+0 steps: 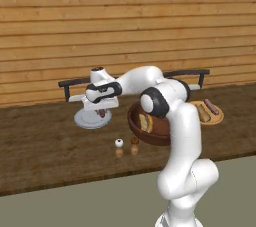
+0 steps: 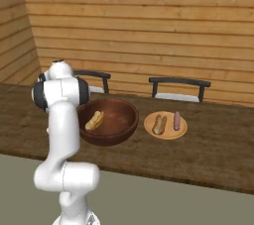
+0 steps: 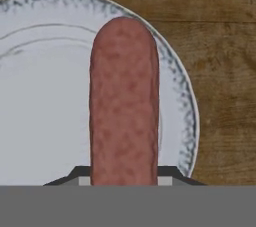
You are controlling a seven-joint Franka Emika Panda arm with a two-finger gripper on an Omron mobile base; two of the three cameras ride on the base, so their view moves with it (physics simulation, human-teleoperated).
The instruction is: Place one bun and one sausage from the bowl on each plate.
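Note:
My gripper (image 3: 124, 177) is shut on a reddish-brown sausage (image 3: 124, 96), which stands out between the two fingertips (image 3: 80, 175) over the right part of a pale grey-white plate (image 3: 40, 101). In the left base view the gripper (image 1: 101, 111) hangs low over that plate (image 1: 86, 121) at the left of the counter, the sausage (image 1: 102, 113) under it. I cannot tell whether the sausage touches the plate. The dark wooden bowl (image 1: 159, 135) (image 2: 119, 127) holds one bun (image 1: 146, 122) (image 2: 94, 120). A tan plate (image 2: 165, 134) (image 1: 216, 119) carries a bun (image 2: 158, 124) and a sausage (image 2: 176, 120).
Two small shakers (image 1: 119, 147) (image 1: 134, 146) stand in front of the bowl near the counter's front edge. Two dark chairs (image 2: 178, 87) (image 1: 70, 88) sit behind the wooden counter against the plank wall. My own arm crosses above the bowl's left side.

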